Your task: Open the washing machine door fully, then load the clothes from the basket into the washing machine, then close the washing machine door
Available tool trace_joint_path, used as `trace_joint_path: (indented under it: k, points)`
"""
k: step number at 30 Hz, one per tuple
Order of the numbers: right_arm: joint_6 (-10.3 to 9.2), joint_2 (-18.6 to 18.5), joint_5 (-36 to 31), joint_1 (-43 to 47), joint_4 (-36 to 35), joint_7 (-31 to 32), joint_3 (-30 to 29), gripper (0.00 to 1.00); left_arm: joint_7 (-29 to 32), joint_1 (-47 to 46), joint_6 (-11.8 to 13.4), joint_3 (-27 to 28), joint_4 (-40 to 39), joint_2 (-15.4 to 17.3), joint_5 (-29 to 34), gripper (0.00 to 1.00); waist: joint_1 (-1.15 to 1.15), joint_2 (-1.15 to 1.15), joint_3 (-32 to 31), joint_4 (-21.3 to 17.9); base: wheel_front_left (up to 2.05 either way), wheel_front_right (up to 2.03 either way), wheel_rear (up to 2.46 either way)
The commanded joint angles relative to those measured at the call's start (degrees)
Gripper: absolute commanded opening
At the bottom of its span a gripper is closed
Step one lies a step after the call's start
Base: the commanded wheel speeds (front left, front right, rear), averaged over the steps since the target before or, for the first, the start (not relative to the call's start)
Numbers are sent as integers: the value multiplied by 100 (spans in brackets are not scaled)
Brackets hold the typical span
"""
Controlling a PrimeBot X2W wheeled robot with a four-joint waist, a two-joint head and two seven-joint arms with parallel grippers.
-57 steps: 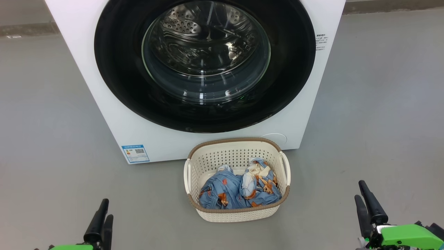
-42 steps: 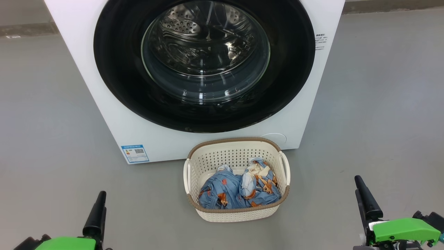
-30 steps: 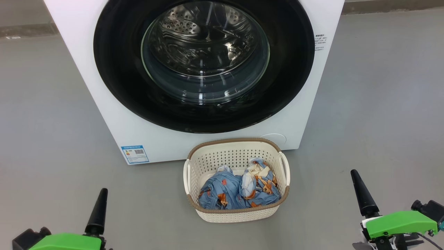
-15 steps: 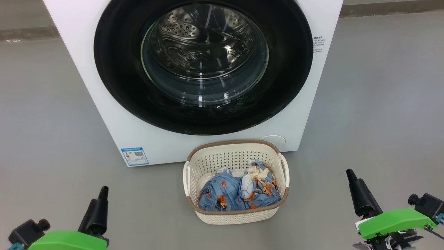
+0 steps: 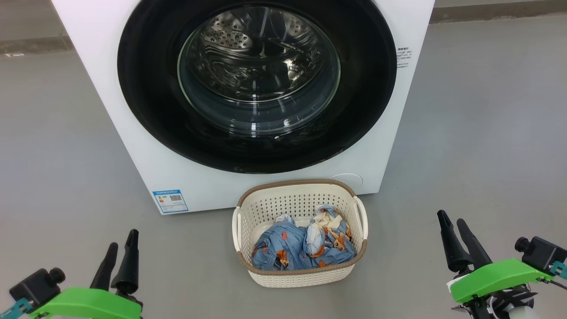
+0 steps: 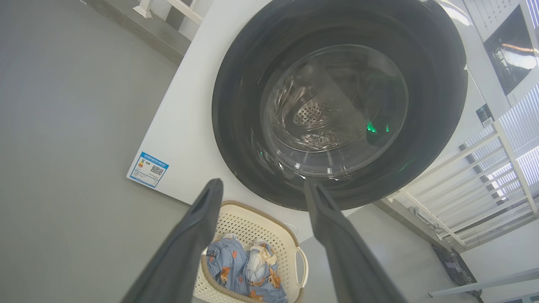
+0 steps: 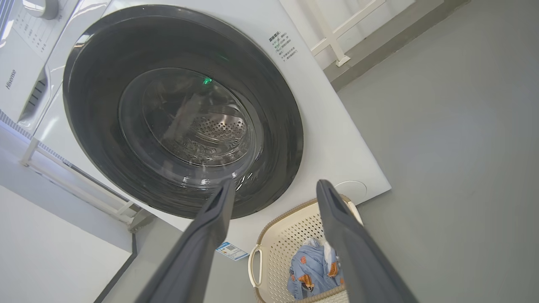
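Note:
The white washing machine (image 5: 110,88) stands ahead with its round black-rimmed door (image 5: 146,102) shut over the steel drum. On the floor right in front sits the cream basket (image 5: 301,277), holding the blue printed clothes (image 5: 301,248). My left gripper (image 5: 122,239) hovers open at the lower left, well left of the basket, with nothing between its fingers. At the lower right my right gripper (image 5: 452,221) is open and holds nothing. In the left wrist view the door (image 6: 236,105) and basket (image 6: 294,235) lie beyond my left gripper (image 6: 263,185). The right wrist view shows my right gripper (image 7: 273,185) below the door (image 7: 84,113).
Grey floor (image 5: 487,110) spreads out on both sides of the machine. A blue label sticker (image 5: 170,200) sits at the machine's lower left corner. White railing (image 6: 484,168) stands beside the machine.
Both grippers have turned so that their two fingers now show apart. The right gripper has risen slightly. The head camera has shifted a little, so the machine sits lower in the picture.

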Motion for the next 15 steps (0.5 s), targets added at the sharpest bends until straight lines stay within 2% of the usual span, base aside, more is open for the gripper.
trace_joint_path:
  k: [1,15]
  points:
    - [34,-111,-230,-283,-131,-81,102,100,-83,-278,-10,85,-177,198,206,100,0,0,1,1,0,0,0]
    - [41,-181,-1170,-413,-38,-315,170,100,-318,-331,-12,-73,-243,418,1080,100,0,0,-18,25,0,0,0]
